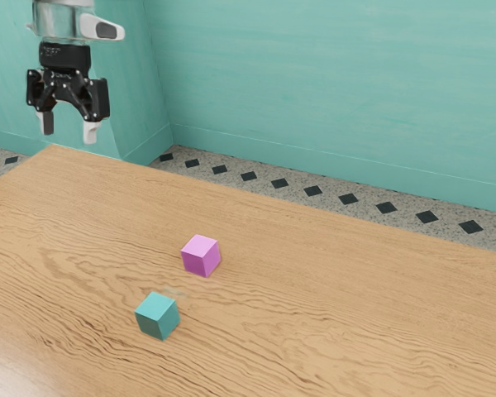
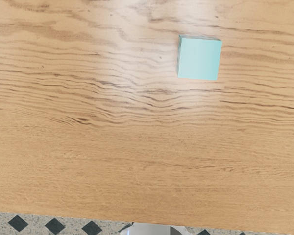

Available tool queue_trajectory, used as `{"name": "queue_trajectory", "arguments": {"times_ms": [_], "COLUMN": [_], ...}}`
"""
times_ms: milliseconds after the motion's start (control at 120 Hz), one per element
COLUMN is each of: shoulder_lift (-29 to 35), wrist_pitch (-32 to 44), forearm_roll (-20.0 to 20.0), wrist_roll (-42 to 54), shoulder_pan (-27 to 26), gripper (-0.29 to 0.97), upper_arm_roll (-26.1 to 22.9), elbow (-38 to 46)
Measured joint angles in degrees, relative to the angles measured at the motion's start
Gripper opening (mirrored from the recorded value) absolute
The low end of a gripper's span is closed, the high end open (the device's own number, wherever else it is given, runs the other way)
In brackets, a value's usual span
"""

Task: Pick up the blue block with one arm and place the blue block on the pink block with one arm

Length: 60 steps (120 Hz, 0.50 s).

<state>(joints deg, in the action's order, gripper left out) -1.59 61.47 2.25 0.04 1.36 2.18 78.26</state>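
Pincer [image 1: 68,132] hangs spread and empty; blue block [image 1: 157,315] is a teal cube.

Bright, even, diffuse light in both views. Faint soft shadows by pink block [image 1: 201,255] & blue block [image 1: 157,315], lower center

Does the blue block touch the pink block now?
Apart. The exterior view shows a strip of bare table between the blue block and the pink block.

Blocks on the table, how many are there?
2. The pink block sits farther back; the blue-green block lies nearer the camera, slightly toward the exterior view's left, not touching it. None seem hidden.
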Motion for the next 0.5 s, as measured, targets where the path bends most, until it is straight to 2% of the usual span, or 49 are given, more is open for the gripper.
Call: {"name": "queue_trajectory", "arguments": {"times_ms": [158, 225, 267, 308, 333, 358, 433, 500], "shoulder_lift": [0.09, 2.92, 5.94, 7.86, 9.45, 14.06, 28.28, 34.01], "wrist_pitch": [9.34, 10.43, 10.34, 10.33, 10.63, 11.95, 17.14, 23.31], "forearm_roll": [-0.21, -0.34, -1.25, -0.63, -0.10, 0.18, -0.08, 0.03], "wrist_roll": [0.02, 0.00, -0.17, -0.70, -1.02, -1.42, -2.59, -3.48], "shoulder_pan": [3.65, 5.51, 7.79, 9.44, 7.16, 4.56, 2.79, 2.59], "gripper": [0.68, 0.68, 0.68, 0.68, 0.68, 0.68, 0.67, 0.68], "upper_arm_roll": [0.18, -0.48, -2.19, -7.14, -9.11, -9.70, -6.65, -4.49], "elbow": [-0.13, -5.51, -7.35, -5.82, -2.54, 5.37, 29.58, 46.01]}}
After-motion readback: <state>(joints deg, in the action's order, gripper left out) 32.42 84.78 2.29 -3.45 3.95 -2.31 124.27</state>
